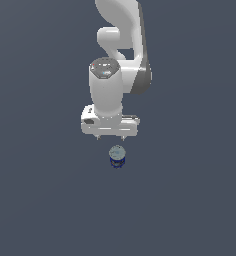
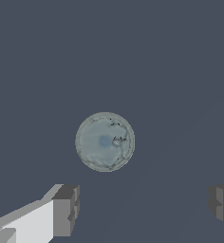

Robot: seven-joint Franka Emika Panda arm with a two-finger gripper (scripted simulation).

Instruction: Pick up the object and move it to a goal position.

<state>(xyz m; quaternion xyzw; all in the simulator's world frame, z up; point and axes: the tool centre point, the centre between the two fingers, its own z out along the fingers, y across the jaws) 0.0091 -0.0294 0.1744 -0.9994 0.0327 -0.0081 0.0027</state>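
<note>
The small can [image 1: 117, 156] stands upright on the dark floor, deep blue at its side with a silvery-grey flat top. In the wrist view I look straight down on its round top [image 2: 105, 141]. My gripper [image 1: 110, 138] hangs above the floor, just behind the can in the exterior view, with its fingertips pointing down. It is open and empty. In the wrist view the gripper [image 2: 144, 209] shows both fingers [image 2: 66, 209] spread wide apart, and the can lies beyond them, not between them.
The white arm [image 1: 117, 60] rises behind the gripper toward the top of the exterior view. The floor [image 1: 40, 200] is a plain dark grey-blue surface.
</note>
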